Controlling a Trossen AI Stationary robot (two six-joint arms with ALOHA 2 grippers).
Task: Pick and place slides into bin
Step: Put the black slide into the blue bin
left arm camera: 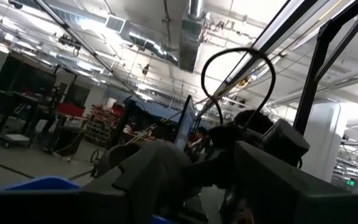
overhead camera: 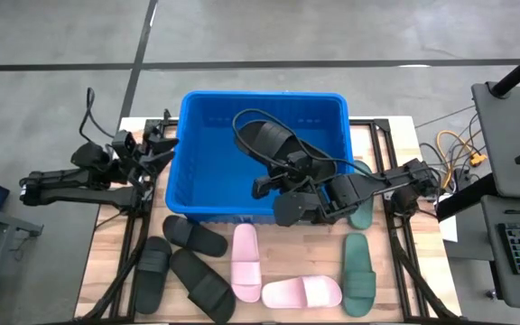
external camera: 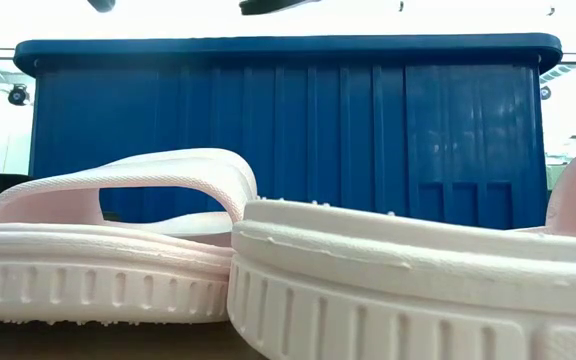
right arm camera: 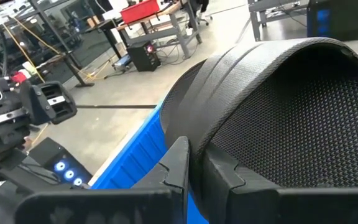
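While the left arm moves at the far-left edge of the wooden table (overhead camera: pixel 106 298), beside the bin's left wall, the right gripper (overhead camera: pixel 266 183) sits over the large bright blue ribbed plastic bin (overhead camera: pixel 197 194), near its front-right part. Jaws are pinched nearly closed on the wide strap of a black foam slide (overhead camera: pixel 264 137), which is held inside the bin's outline, toe toward the far side. Right wrist view confirms it: dark fingers (right arm camera: pixel 179 165) clamped on the textured black strap (right arm camera: pixel 278 106), blue rim just behind.

Left gripper (overhead camera: pixel 162 144) hangs just off the bin's left rim, jaws parted, nothing in them.

Still on the table, near side of the bin:
- three black foam slides (overhead camera: pixel 194 236) clustered at near left, one tucked just beside the bin's front wall, the other two further toward the near edge
- two pale pink foam slides (overhead camera: pixel 246 262), one lengthwise, one lying crosswise at the near edge (overhead camera: pixel 301 292), close together
- two dark green foam slides (overhead camera: pixel 357 273) at near right; the farther one is partly under the right arm

Low view: both pink slides fill the foreground, blue ribbed wall behind them.
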